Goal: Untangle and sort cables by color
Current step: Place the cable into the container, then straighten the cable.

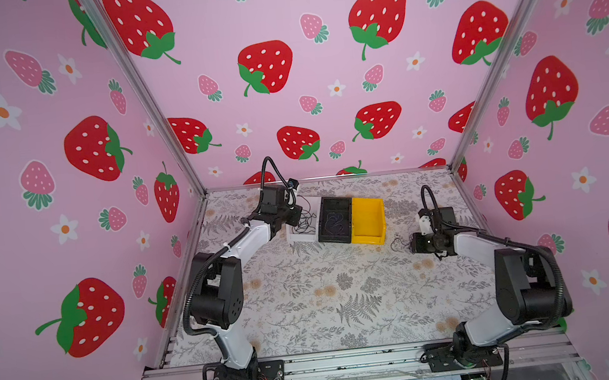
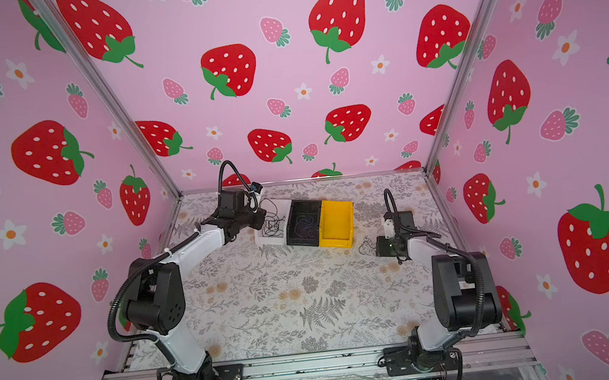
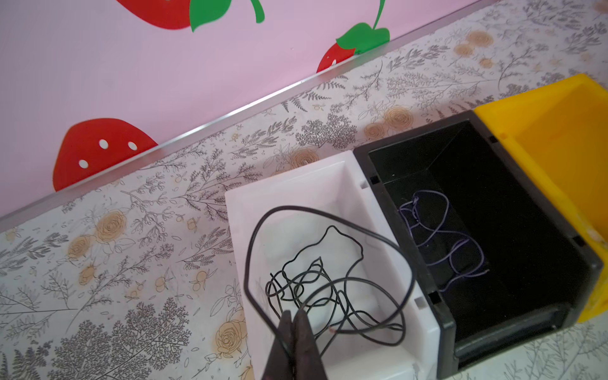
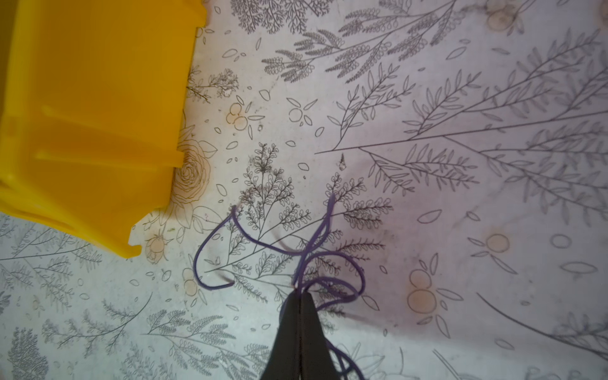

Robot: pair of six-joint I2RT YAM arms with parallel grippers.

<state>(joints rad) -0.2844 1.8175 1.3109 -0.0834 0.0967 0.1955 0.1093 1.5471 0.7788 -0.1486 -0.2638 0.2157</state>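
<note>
**Both arms pinching cables; 3 bins in a row**

Left jaws are pressed together, pinching a strand of the black cables [image 3: 306,283]. These form a tangle w/ one big loop, lying in and rising over the white bin [image 3: 296,184]. The black bin [image 3: 365,158] touches it, w/ a purple cable [image 3: 441,235] squiggled on its floor. The yellow bin [image 3: 543,108] touches the black bin's far side.

Right jaws are pressed together, pinching a loose purple cable [image 4: 263,245]. Its loops lie on the surface [image 4: 460,230] near the yellow bin's corner, not touching it.

In both top views the bin row sits toward the back wall.
</note>
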